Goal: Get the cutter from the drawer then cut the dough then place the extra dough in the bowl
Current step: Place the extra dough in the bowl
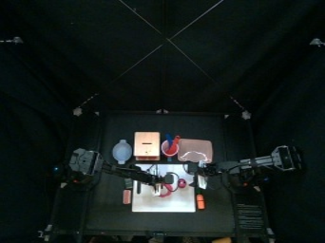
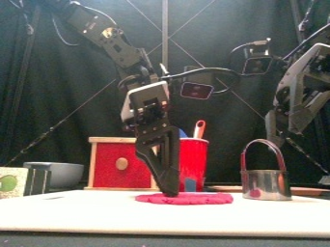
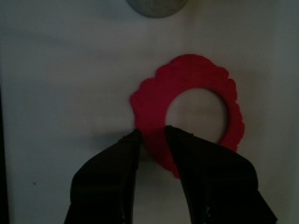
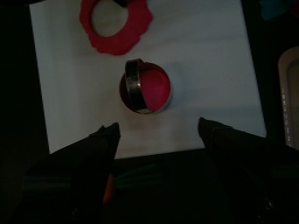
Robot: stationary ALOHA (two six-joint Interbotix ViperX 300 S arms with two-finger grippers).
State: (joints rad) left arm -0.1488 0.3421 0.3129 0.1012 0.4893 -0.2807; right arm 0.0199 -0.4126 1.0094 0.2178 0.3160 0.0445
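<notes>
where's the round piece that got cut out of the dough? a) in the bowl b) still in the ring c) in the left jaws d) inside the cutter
d: the right wrist view shows the cutter on the white board with red dough filling it, and the dough ring nearby has an empty hole.

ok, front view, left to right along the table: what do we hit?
In order: blue-grey bowl → wooden box with its red drawer front → left end effector, tips down on the dough ring → red cup → metal cutter.
</notes>
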